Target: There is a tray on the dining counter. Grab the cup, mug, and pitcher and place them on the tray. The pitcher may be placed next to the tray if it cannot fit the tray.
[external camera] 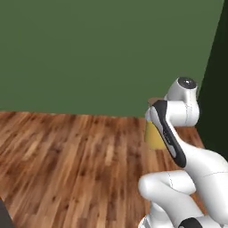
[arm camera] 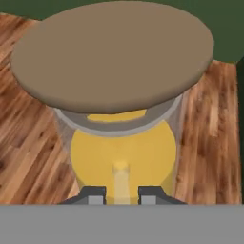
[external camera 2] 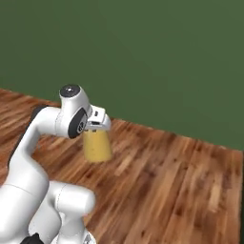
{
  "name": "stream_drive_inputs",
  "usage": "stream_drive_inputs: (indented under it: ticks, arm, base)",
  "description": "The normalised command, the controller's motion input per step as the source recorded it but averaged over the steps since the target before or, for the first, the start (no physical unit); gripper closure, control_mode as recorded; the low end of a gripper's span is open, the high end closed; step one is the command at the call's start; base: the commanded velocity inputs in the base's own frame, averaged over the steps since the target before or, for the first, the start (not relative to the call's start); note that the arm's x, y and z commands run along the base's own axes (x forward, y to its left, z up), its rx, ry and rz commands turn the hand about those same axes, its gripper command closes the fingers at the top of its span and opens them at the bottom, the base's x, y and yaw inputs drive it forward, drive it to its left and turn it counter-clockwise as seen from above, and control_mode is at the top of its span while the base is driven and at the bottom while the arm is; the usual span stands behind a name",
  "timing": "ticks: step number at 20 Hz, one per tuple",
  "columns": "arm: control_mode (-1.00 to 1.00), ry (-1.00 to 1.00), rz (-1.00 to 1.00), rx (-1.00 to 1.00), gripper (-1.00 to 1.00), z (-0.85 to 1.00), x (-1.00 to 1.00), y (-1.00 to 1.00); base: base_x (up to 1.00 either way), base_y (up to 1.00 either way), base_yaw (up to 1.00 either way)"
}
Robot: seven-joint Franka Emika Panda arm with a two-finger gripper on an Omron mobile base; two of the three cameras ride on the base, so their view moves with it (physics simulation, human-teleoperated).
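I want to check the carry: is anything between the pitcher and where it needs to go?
The pitcher hangs from the gripper, its fingers on either side of the handle, above wooden floor. A green wall lies ahead. Tray and counter are out of frame, so the path can't be judged; nothing visible blocks it nearby.

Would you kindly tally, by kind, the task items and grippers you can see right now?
Pitchers: 1, the pitcher with yellow liquid and a brown cork lid
Grippers: 1, the gripper, closed on the pitcher
Total: 2
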Motion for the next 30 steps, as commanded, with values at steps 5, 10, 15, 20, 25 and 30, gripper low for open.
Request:
stream_drive_inputs:
  ticks: [5, 10, 15, 20, 25, 30]
  arm:
    - [1.0, 0.0, 0.0, 0.0, 1.0, 0.0, 0.0, 0.0]
    - [1.0, 0.0, 0.0, 0.0, 1.0, 0.0, 0.0, 0.0]
    - [1.0, 0.0, 0.0, 0.0, 1.0, 0.0, 0.0, 0.0]
    - [1.0, 0.0, 0.0, 0.0, 1.0, 0.0, 0.0, 0.0]
    - [1.0, 0.0, 0.0, 0.0, 1.0, 0.0, 0.0, 0.0]
    - [1.0, 0.0, 0.0, 0.0, 1.0, 0.0, 0.0, 0.0]
  base:
    - [1.0, -0.15, 0.81]
    - [1.0, -0.31, 0.84]
    - [1.0, -0.45, 0.79]
    - [0.99, -0.88, 0.56]
    - [0.98, -0.98, 0.43]
    - [0.94, -0.75, 0.33]
